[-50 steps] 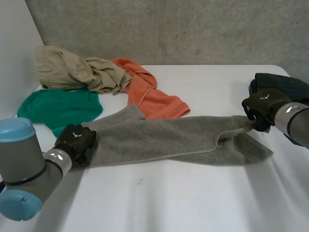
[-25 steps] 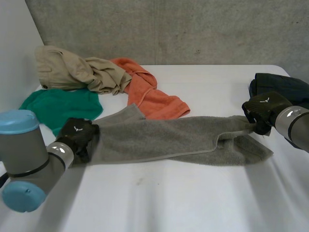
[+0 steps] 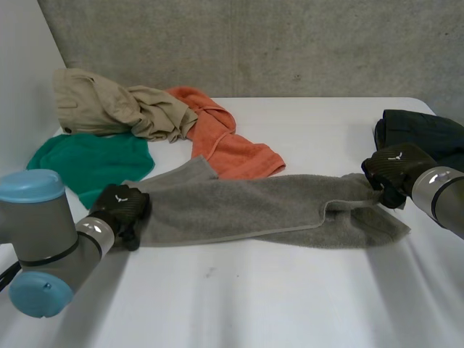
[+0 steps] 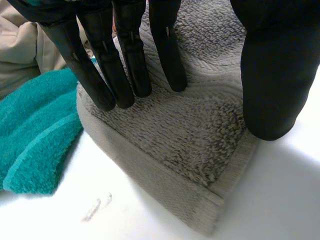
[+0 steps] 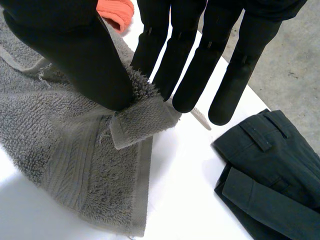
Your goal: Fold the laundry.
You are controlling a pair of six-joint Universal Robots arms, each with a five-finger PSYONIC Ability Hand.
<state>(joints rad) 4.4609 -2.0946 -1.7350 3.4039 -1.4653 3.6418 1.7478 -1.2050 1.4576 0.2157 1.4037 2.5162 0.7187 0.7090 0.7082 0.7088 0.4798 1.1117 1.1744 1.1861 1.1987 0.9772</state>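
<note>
Fingers (image 4: 125,65) pinch grey towel (image 3: 239,206): right hand; left hand (image 3: 123,206) open over it | teal cloth (image 3: 87,163), dark trousers (image 3: 424,130) near

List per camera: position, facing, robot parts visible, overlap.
Head view: behind the arms, looking down at the table; shows arms, left hand, right hand.
Left wrist view: on that wrist, along the palm at one end of the grey towel; own fingers, thumb.
Right wrist view: on that wrist, at the towel's other end; own fingers, thumb pinching it.
Shared: the grey towel, in all three.
</note>
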